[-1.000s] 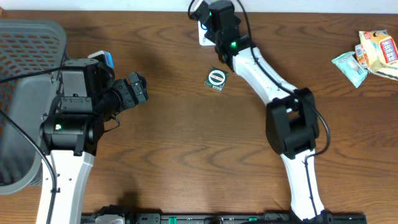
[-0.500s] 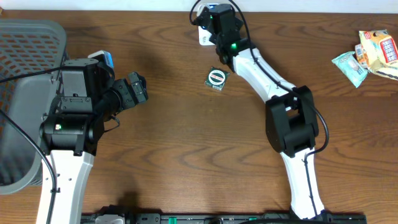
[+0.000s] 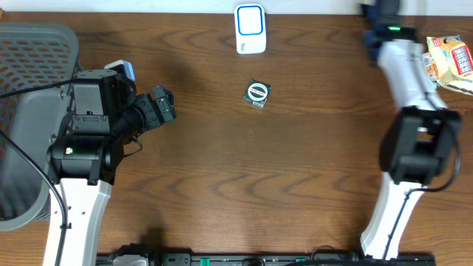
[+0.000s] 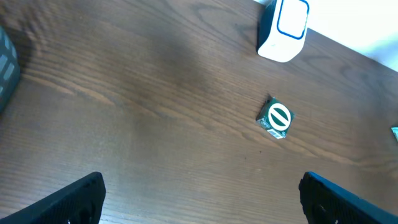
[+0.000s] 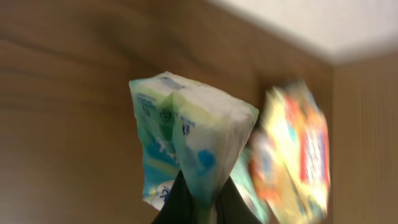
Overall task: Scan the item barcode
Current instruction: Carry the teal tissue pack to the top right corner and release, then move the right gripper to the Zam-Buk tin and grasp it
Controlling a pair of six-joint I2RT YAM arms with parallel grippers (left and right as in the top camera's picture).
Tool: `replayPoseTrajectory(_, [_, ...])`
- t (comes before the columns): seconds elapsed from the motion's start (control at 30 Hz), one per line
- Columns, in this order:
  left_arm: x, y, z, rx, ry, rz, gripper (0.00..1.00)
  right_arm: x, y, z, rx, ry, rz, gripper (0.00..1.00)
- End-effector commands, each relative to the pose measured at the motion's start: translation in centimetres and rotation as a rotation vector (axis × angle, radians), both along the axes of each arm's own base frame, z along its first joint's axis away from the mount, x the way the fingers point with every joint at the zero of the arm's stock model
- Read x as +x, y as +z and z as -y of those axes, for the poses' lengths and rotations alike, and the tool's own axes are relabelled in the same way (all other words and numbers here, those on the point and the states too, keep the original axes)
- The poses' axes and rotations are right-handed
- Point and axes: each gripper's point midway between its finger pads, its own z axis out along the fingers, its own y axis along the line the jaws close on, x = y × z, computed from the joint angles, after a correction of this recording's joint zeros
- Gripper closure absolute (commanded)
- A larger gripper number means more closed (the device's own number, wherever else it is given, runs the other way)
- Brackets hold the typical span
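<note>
- The dark brown wooden bench lies wide and bare across its middle and near side, with plenty of room between my two arms.
- A grey plastic mesh basket crowds the far left edge, right next to my left arm.
- A white, blue-faced scanner block stands at the far edge near the middle. A small green square packet with a white ring lies flat a little nearer, apart from it.
- My left fingers are spread wide and hold nothing. They hang over bare wood, pointing towards the green square.
- My right fingers are pressed together on the bottom edge of a pale green and white crinkled wrapper, which stands up from them.
- That wrapper is at the far right corner of the bench, close to the back edge. It is held in the air near an orange and yellow snack packet, well away from the scanner. From overhead my right arm hides it.
</note>
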Motion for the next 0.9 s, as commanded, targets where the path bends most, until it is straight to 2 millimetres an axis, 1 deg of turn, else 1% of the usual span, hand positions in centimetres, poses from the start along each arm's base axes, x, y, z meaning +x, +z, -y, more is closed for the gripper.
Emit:
replayPoseTrajectory(0.0, [0.2,0.6,-0.2,0.015,-0.005,0.019,0.02,-2.5,1.3,5.4,0.052,-0.199,0.054,0.96])
replayPoseTrajectory(0.03, [0.2,0.6,-0.2,0.015,-0.005,0.019,0.02,-3.2,1.2,7.0,0.062,-0.247,0.061,0.88])
replayPoseTrajectory(0.07, [0.2,0.6,-0.2,0.015,-0.005,0.019,0.02,-3.6,1.2,7.8,0.067,-0.271,0.065,0.78])
replayPoseTrajectory(0.13, [0.2,0.6,-0.2,0.015,-0.005,0.019,0.02,-4.3,1.0,9.4,0.088,-0.314,0.076,0.7])
replayPoseTrajectory(0.17, [0.2,0.6,-0.2,0.015,-0.005,0.019,0.02,-4.4,1.0,9.7,0.099,-0.315,0.077,0.61])
replayPoseTrajectory(0.2, [0.2,0.6,-0.2,0.015,-0.005,0.019,0.02,-4.5,0.9,9.9,0.113,-0.316,0.079,0.38])
replayPoseTrajectory(0.27, [0.2,0.6,-0.2,0.015,-0.005,0.019,0.02,-4.5,0.8,10.1,0.131,-0.315,0.084,0.03])
replayPoseTrajectory(0.33, [0.2,0.6,-0.2,0.015,-0.005,0.019,0.02,-4.1,0.5,9.4,0.171,-0.29,0.09,0.01])
replayPoseTrajectory(0.37, [0.2,0.6,-0.2,0.015,-0.005,0.019,0.02,-3.6,0.3,8.4,0.215,-0.258,0.095,0.01])
replayPoseTrajectory(0.43, [0.2,0.6,-0.2,0.015,-0.005,0.019,0.02,-2.5,-0.1,6.0,0.333,-0.174,0.107,0.01])
replayPoseTrajectory(0.5, [0.2,0.6,-0.2,0.015,-0.005,0.019,0.02,-1.3,-0.4,1.8,0.52,-0.042,0.112,0.01])
replayPoseTrajectory(0.53, [0.2,0.6,-0.2,0.015,-0.005,0.019,0.02,-1.0,-0.2,-0.8,0.634,0.036,0.112,0.01])
replayPoseTrajectory(0.57, [0.2,0.6,-0.2,0.015,-0.005,0.019,0.02,-0.8,0.3,-3.7,0.761,0.123,0.111,0.01])
replayPoseTrajectory(0.6, [0.2,0.6,-0.2,0.015,-0.005,0.019,0.02,-0.8,0.8,-6.0,0.861,0.192,0.11,0.01])
replayPoseTrajectory(0.63, [0.2,0.6,-0.2,0.015,-0.005,0.019,0.02,-1.0,1.8,-8.7,0.979,0.274,0.107,0.01])
replayPoseTrajectory(0.7, [0.2,0.6,-0.2,0.015,-0.005,0.019,0.02,-1.6,3.6,-12.8,1.152,0.401,0.099,0.01])
replayPoseTrajectory(0.8, [0.2,0.6,-0.2,0.015,-0.005,0.019,0.02,-3.4,6.2,-18.9,1.38,0.567,0.047,0.01])
replayPoseTrajectory(0.87, [0.2,0.6,-0.2,0.015,-0.005,0.019,0.03,-4.1,6.3,-21.6,1.41,0.601,-0.001,0.01])
